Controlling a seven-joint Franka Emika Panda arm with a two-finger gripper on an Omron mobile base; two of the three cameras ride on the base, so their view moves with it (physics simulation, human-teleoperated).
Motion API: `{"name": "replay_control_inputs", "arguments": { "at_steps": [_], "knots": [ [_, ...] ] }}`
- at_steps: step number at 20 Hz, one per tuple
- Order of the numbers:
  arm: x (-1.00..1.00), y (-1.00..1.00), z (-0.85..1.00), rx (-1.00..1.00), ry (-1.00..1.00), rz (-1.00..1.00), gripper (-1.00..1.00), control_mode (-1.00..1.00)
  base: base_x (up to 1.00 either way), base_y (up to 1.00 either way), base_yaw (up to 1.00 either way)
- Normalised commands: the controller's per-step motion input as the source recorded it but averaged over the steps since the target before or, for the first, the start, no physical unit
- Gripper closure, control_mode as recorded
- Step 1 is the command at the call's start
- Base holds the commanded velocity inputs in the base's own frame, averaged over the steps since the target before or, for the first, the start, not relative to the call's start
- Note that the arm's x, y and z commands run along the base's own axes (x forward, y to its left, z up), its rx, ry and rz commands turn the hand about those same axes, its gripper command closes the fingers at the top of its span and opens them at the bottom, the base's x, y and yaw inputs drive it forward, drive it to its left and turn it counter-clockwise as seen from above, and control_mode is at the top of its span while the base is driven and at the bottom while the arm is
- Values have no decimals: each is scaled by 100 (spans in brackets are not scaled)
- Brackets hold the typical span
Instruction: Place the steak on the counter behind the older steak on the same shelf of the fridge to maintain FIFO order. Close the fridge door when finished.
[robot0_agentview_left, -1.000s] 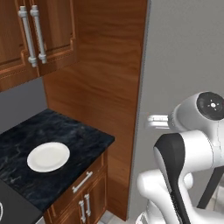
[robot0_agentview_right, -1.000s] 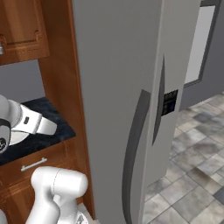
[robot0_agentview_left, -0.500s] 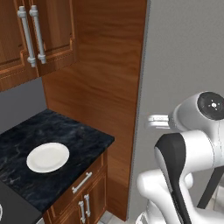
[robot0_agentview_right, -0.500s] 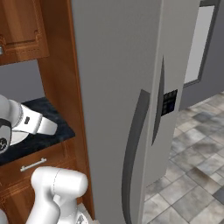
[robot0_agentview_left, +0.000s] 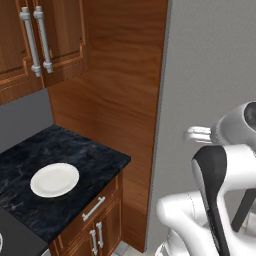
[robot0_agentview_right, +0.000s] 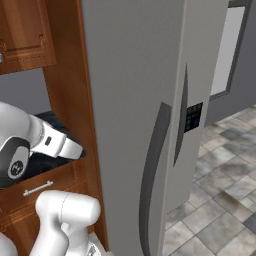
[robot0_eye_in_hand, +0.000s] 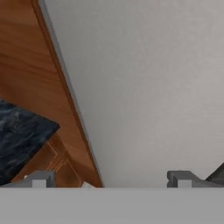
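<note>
The fridge (robot0_agentview_right: 135, 75) stands tall and grey with its fridge door (robot0_agentview_left: 210, 75) shut, a long dark handle (robot0_agentview_right: 152, 165) curving down its front. My gripper (robot0_eye_in_hand: 109, 180) is open with nothing between its fingers, and it faces the grey door (robot0_eye_in_hand: 153, 87) from close by. Left of the fridge, past a brown wooden side panel, lies the black marbled counter (robot0_agentview_left: 75, 150). The steak is out of view. The shelf is hidden behind the shut door.
A round white plate (robot0_agentview_left: 54, 179), empty, lies on the counter. Brown wall cabinets with silver handles (robot0_agentview_left: 41, 37) hang above it, and base cabinets (robot0_agentview_left: 97, 220) sit below. A wooden panel (robot0_agentview_left: 120, 90) separates the counter from the fridge. Grey tiled floor (robot0_agentview_right: 220, 200) lies to the right.
</note>
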Motion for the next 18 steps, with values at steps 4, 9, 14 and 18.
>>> {"name": "replay_control_inputs", "arguments": {
  "at_steps": [4,9,14,18],
  "knots": [
    [8,-80,0,2,-3,-25,-100,-100,0,0,0],
    [48,-10,0,0,-3,-29,-100,-100,0,0,0],
    [64,-14,0,1,-1,-23,-100,-100,0,0,0],
    [49,-72,0,12,0,-6,-100,-100,0,0,0]
  ]
}}
